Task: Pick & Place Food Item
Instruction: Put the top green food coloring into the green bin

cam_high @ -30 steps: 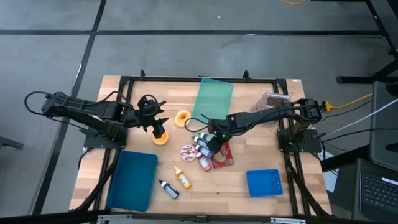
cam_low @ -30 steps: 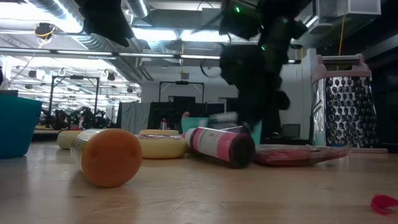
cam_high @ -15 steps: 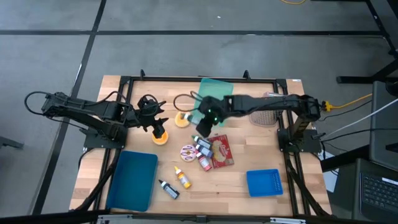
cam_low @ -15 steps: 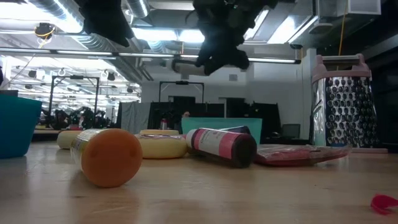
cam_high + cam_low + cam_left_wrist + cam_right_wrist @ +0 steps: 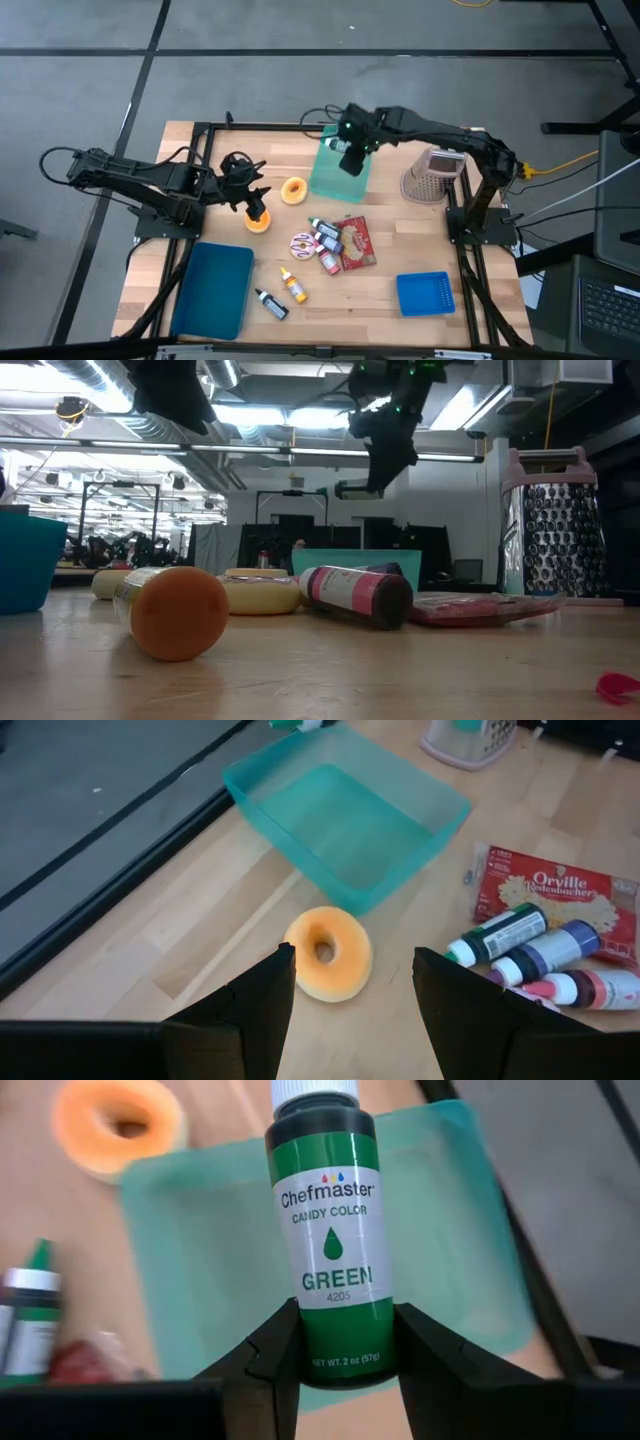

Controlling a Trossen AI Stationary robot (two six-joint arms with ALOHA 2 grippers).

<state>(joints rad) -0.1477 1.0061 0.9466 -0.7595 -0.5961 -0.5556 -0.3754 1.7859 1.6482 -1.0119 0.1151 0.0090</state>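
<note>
At the left of the surface [image 5: 390,240] the left gripper [image 5: 352,982] hovers with its jaws half open and nothing between them. Past its fingers [image 5: 255,1005] the wrist view shows an orange doughnut [image 5: 328,952] lying flat just beyond, not touched. An orange ball-like item [image 5: 258,221] sits on the surface just under that gripper in the high view, and a blue tray [image 5: 213,290] lies nearer, at the left front.

Toward the middle, a cluster of small bottles [image 5: 322,240] lies on its sides beside a red popcorn packet [image 5: 356,245], with two more small bottles [image 5: 283,295] nearer the front edge.

Farther back, the right gripper [image 5: 351,160] hangs above the teal tray [image 5: 340,172] at the far middle of the surface. Its jaws are partly closed and clamp a green food-colour bottle [image 5: 335,1240] by its lower body, one finger [image 5: 262,1350] on each side. The bottle's long axis runs across the line the gripper points, white cap at the far end and base tucked between the jaws. Its label faces the wrist camera. In the low view the bottle [image 5: 357,490] shows well clear of the surface, above the tray's rim, with its long axis close to level.

At the right, a metal grater [image 5: 432,172] stands near the far right corner, and a blue basket [image 5: 424,293] lies at the right front.
</note>
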